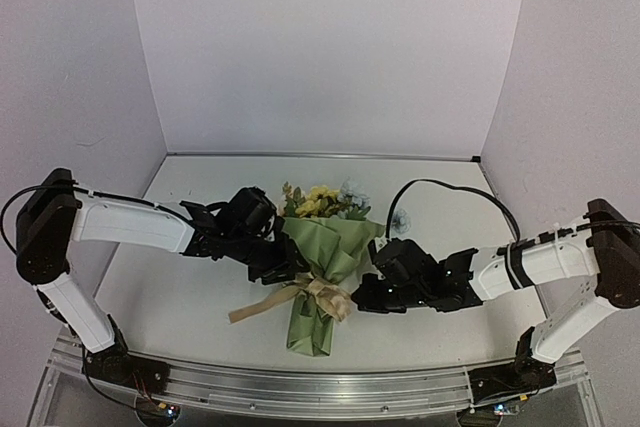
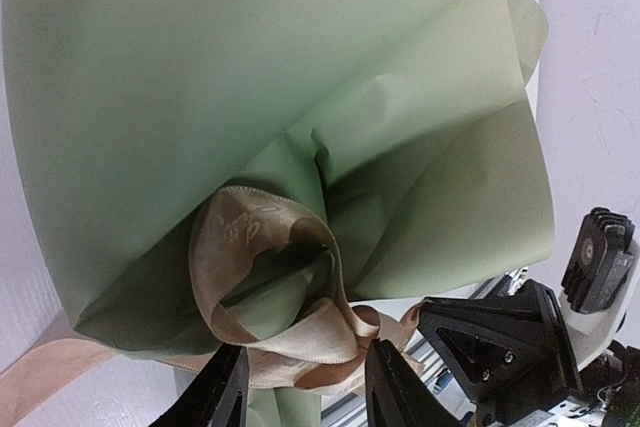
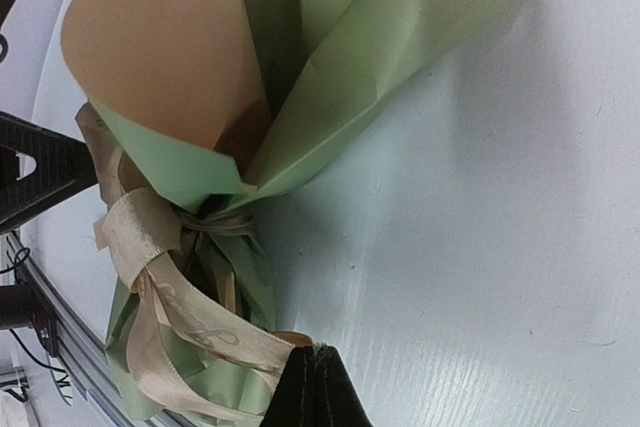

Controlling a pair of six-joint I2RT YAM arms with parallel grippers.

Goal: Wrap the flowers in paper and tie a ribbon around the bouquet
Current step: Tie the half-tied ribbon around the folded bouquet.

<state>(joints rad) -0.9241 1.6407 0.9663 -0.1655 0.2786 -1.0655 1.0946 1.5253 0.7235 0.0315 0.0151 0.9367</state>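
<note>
Top external view: the bouquet (image 1: 325,247) lies centred on the desk (image 1: 190,322) between my grippers, stem end toward the near edge; right gripper (image 1: 358,299) pinches the ribbon (image 1: 325,297), left gripper (image 1: 290,272) straddles it, grip I cannot tell.

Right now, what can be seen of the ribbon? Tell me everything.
The ribbon is a narrow, glossy tan-beige fabric band with faint markings, tied in a loose bow around the narrow neck of the bouquet. One tail trails flat on the table toward the left arm. A loop lies between the left gripper's parted fingers; whether pressed is unclear. Another strand runs into the right gripper's shut tips, apparently pinched.
</note>
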